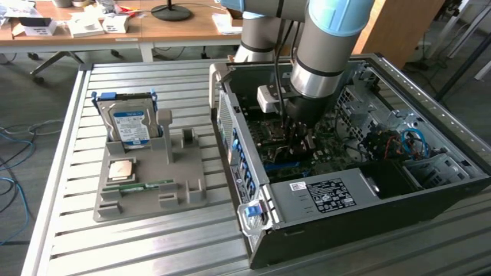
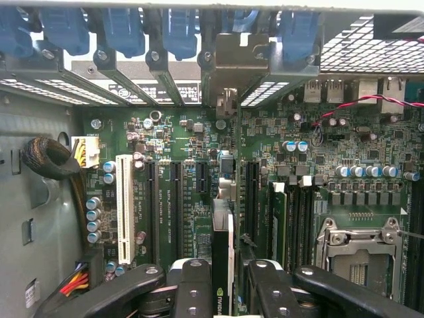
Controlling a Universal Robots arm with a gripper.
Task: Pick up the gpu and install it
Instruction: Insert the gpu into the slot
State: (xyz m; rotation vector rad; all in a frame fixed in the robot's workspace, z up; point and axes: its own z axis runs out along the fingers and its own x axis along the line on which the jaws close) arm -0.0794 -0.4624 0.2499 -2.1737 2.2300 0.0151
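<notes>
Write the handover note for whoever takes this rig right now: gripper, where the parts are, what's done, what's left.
Gripper: shut on the gpu, held edge-on between its fingers.
Location: arm is down inside the open computer case, gpu hanging over the motherboard near the expansion slots.
Parts holder on the table keeps the hard drive, a processor and a memory stick.
Done: gpu picked up and brought into the case.
Left: gpu is not yet seated in a slot; gripper not released.

Open computer case (image 1: pixel 429 190): arm column fills the middle; power supply box (image 1: pixel 326 195), red and blue cables (image 1: pixel 403 141) crowd beside it. Slatted table (image 1: pixel 153 241) holds the case and the parts holder.
</notes>
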